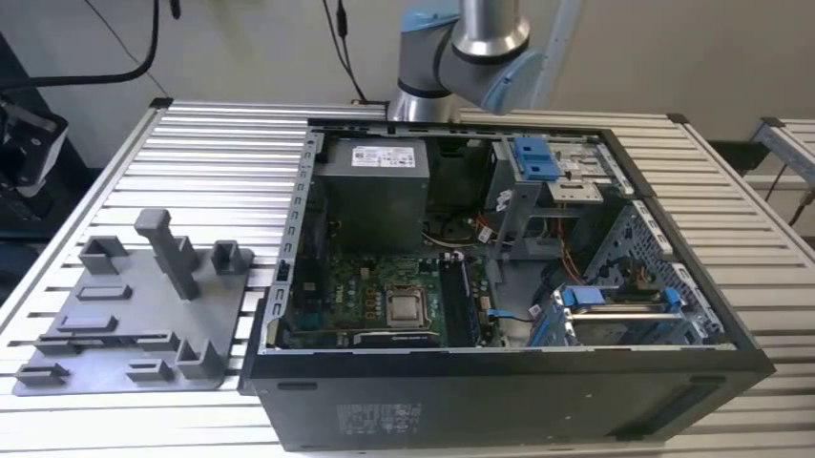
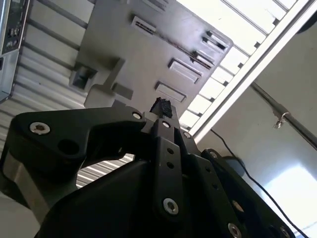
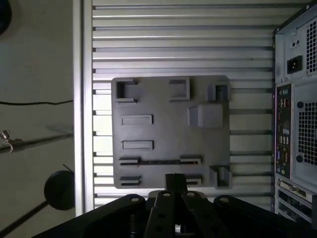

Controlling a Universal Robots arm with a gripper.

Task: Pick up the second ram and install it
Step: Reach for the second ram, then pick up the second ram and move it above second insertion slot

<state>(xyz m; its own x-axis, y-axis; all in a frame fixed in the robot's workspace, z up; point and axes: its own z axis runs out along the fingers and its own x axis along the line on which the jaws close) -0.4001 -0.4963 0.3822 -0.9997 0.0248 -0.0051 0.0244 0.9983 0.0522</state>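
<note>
Looking across the exterior view, a slatted metal tabletop [image 1: 217, 143] carries an open computer case [image 1: 510, 391] lying on its side, so its motherboard [image 1: 369, 291] faces up and can be reached from above. A grey fixture tray [image 1: 128, 324] sits just beside the case, on the exterior view's left. The robot arm [image 1: 465, 57] rises behind the case.

In the second wrist view, the tool [image 2: 161, 106] points toward the grey fixture tray, its black fingertips drawn together and gripping nothing.

In the first wrist view, the tool [image 3: 174, 179] hangs over the tray's edge. A thin dark strip between two holders appears to be the second ram [image 3: 158, 162], standing on edge, probably so its flat faces can be pinched. It sits untouched, apart from the tool.
</note>
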